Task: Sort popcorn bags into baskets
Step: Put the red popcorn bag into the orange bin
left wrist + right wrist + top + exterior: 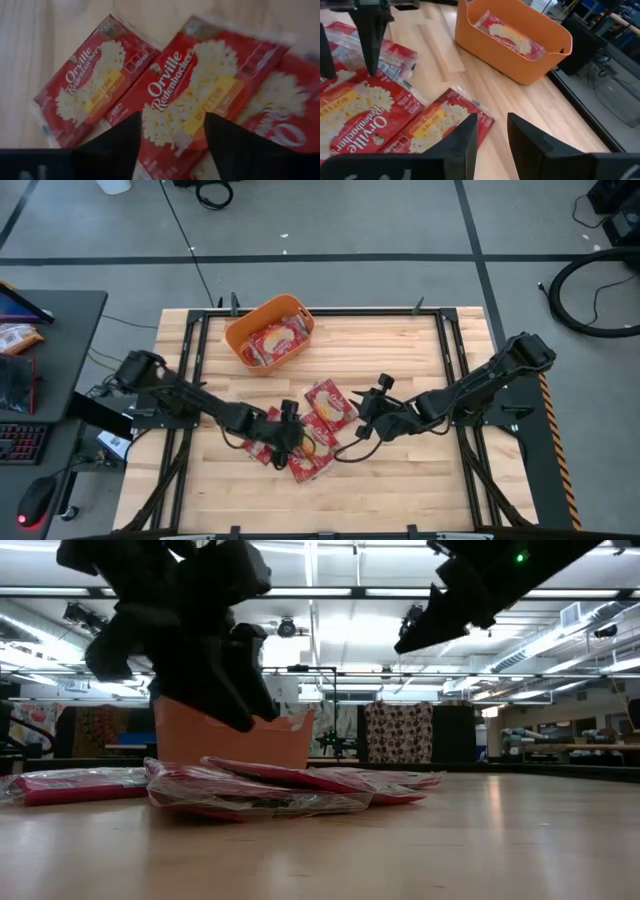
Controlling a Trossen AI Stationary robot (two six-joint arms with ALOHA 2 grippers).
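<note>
Several popcorn bags (300,442) lying flat, long axes diagonal, beneath spread, empty left pincer (287,423).

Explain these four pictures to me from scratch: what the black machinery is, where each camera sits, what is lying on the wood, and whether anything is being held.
The black machinery is two robot arms working at a wooden table. One picture looks straight down on everything, one looks level across the tabletop, and the last two come from cameras on the arms' wrists.

On the table lies a loose pile of red popcorn bags. Toward the far edge stands an orange basket that already has bags inside.

The left gripper hangs over the pile; its own camera shows its two dark fingers apart, with a bag lying below them. The right gripper hovers by the pile's other side, fingers also apart, above a bag lying beside the pile.

Neither gripper holds anything at this moment.
</note>
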